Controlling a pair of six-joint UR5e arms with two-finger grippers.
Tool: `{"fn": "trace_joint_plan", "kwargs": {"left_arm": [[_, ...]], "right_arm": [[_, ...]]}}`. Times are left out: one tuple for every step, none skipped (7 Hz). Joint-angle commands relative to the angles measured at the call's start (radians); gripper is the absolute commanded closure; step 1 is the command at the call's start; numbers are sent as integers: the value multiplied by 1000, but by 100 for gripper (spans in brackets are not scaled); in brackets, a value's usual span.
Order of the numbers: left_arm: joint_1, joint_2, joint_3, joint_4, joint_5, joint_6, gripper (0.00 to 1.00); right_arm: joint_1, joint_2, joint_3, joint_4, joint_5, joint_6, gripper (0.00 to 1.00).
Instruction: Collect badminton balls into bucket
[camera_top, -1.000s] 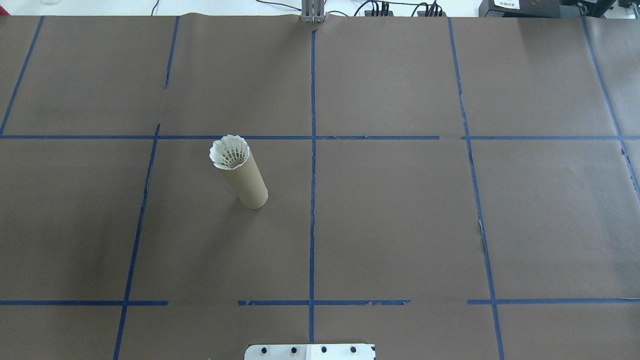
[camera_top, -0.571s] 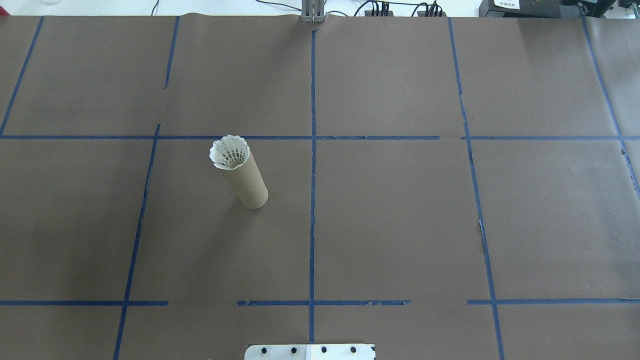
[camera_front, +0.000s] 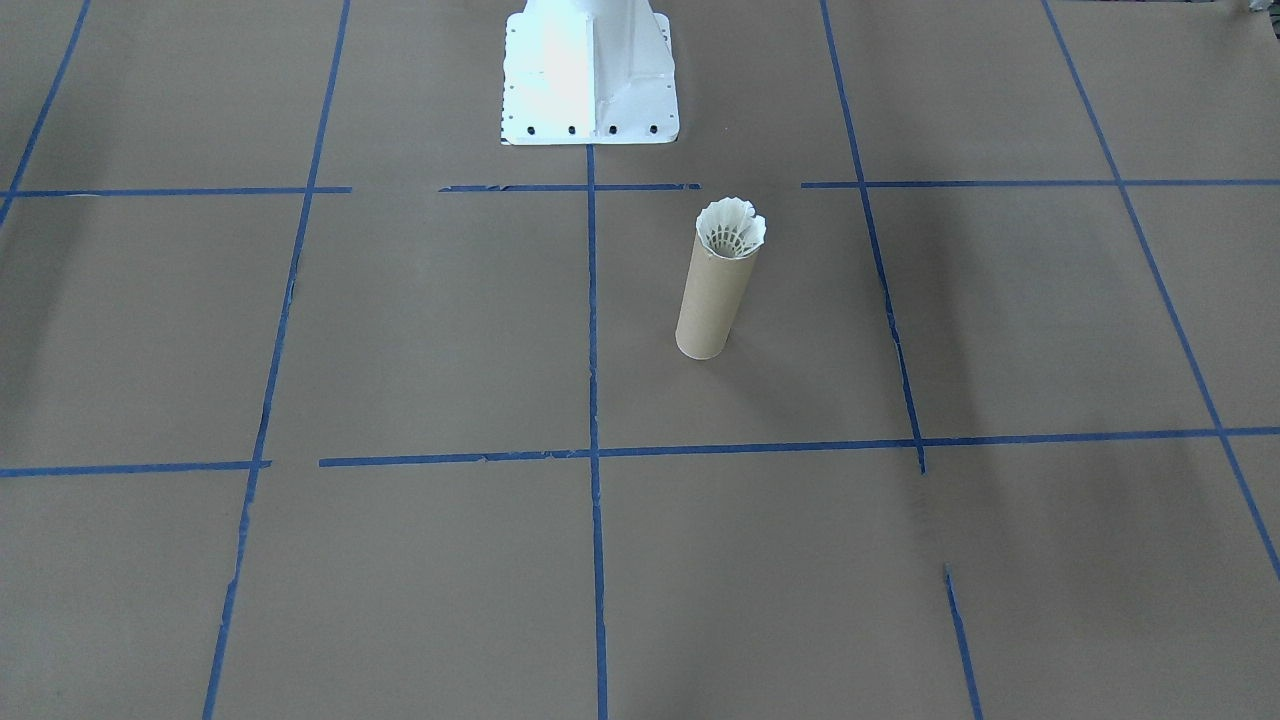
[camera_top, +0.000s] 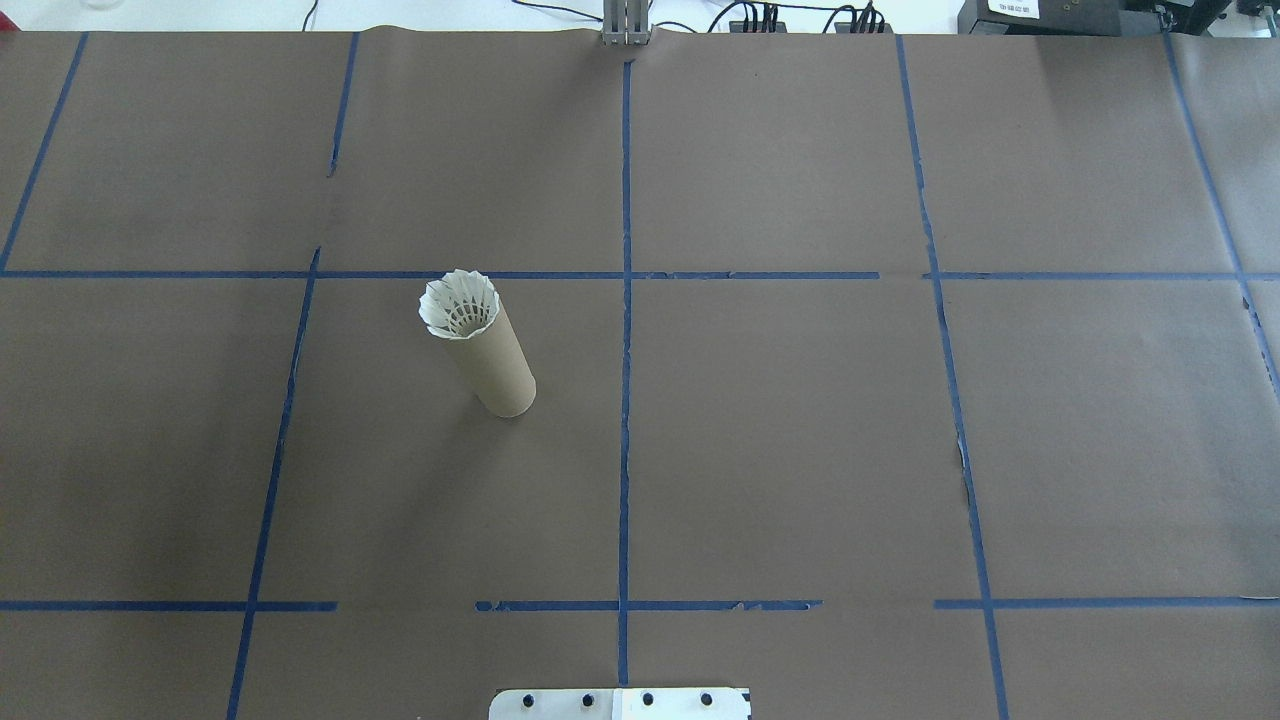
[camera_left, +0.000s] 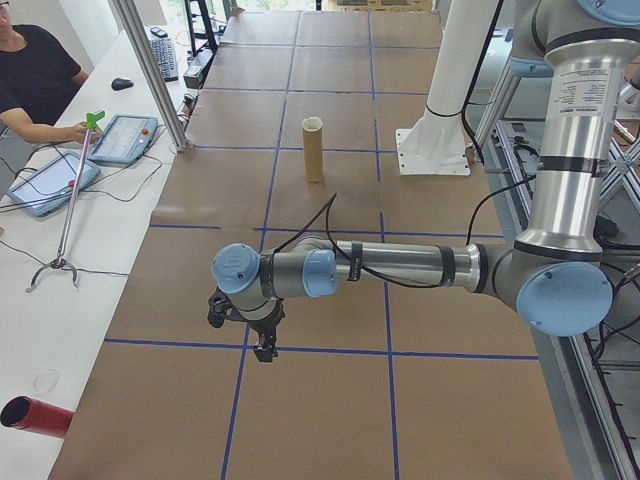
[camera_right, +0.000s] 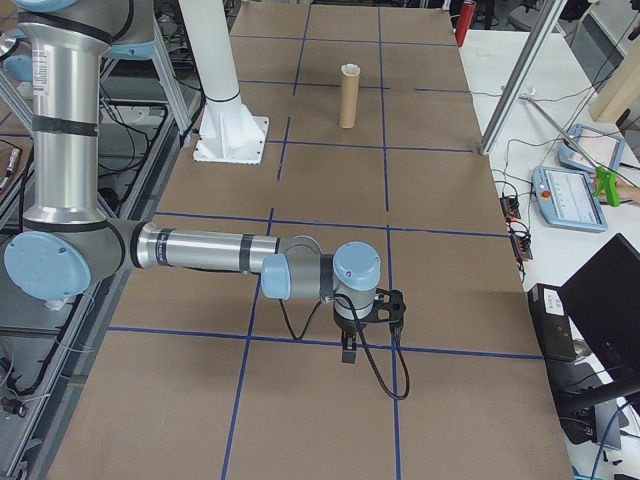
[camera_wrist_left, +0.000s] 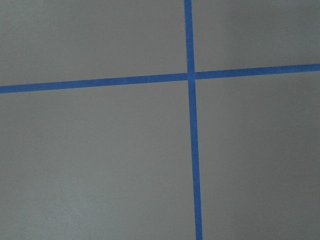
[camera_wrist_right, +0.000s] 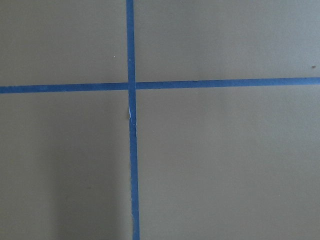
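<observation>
One shuttlecock (camera_top: 459, 303) sits skirt-up in the mouth of the upright cardboard tube (camera_top: 492, 365), which stands on the brown paper table cover (camera_top: 800, 420) near the white base plate (camera_front: 588, 75). Both the left gripper (camera_left: 262, 338) and right gripper (camera_right: 349, 338) hang well away from the tube; whether their fingers are apart cannot be told.

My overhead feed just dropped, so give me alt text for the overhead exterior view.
A tall brown cardboard tube stands upright left of centre on the brown paper-covered table, with a white feather shuttlecock seated in its top opening, skirt upward. Blue tape lines grid the table; a white metal base plate shows at the bottom edge. No arms appear.
</observation>
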Motion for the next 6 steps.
{"fn": "trace_joint_plan", "kwargs": {"left_arm": [[0, 1, 1, -23, -9, -57, 0], [1, 22, 6, -80, -8, -82, 0], [1, 30, 3, -118, -8, -116, 0], [0, 35, -3, -137, -8, -125, 0], [0, 35, -5, -136, -6, -125, 0], [0, 35, -11, -136, -6, -125, 0]], "right_arm": [[0, 0, -1, 0, 0, 0, 0], [0, 0, 1, 0, 0, 0, 0], [0, 0, 1, 0, 0, 0, 0], [0, 0, 1, 0, 0, 0, 0], [0, 0, 1, 0, -1, 0, 0], [0, 0, 1, 0, -1, 0, 0]]}}
